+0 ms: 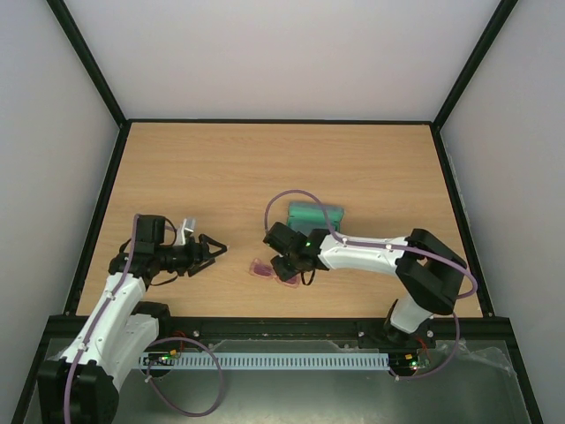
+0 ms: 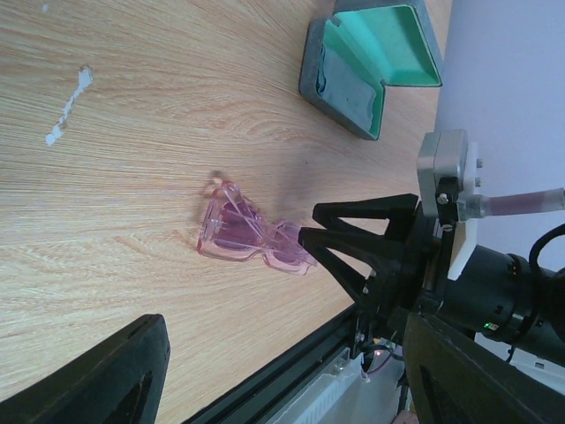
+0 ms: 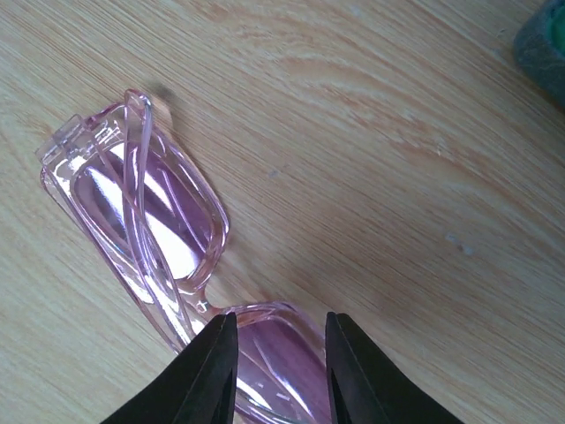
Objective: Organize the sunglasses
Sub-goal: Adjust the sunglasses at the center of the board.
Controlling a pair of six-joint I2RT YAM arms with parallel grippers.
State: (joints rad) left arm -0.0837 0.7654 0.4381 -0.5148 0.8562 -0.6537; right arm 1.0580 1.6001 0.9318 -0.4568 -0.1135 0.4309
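1. Since every place here is easiest read from it, take the open blue-grey case [image 1: 315, 215] on the wooden table [image 1: 371, 168] as the landmark. It lies with its teal lining upward.
2. The right arm [image 1: 371, 252] reaches in along the near side of the case. The left arm [image 1: 115, 296] sits well off to the case's left.
3. The sunglasses [image 1: 262, 268] lie flat on bare wood, on the near side of the case and a little to its left, apart from it. Their arms are folded in behind the pink lenses. Their long axis runs across the table, roughly parallel to the case's long side, with the right end slanting slightly toward the near edge.
4. The right gripper [image 1: 286, 268] stands over the right-hand lens, between the case and the near edge, so it is by far the nearer one. Its jaws show a narrow gap set across the frame's long axis. I cannot tell whether the pads already press the rim.
5. The left gripper [image 1: 210, 253] is farther from the case than the sunglasses are, well apart from both. It is spread wide and holds nothing.
6. The right wrist view shows both fingertips [image 3: 221, 358] flanking that lens and the folded arms lying across the other lens, which the overhead view shows only small beside the gripper. The left wrist view gives the side-on line from the sunglasses [image 2: 252, 238] to the case [image 2: 371, 62], which I judge to be the path of the next move.
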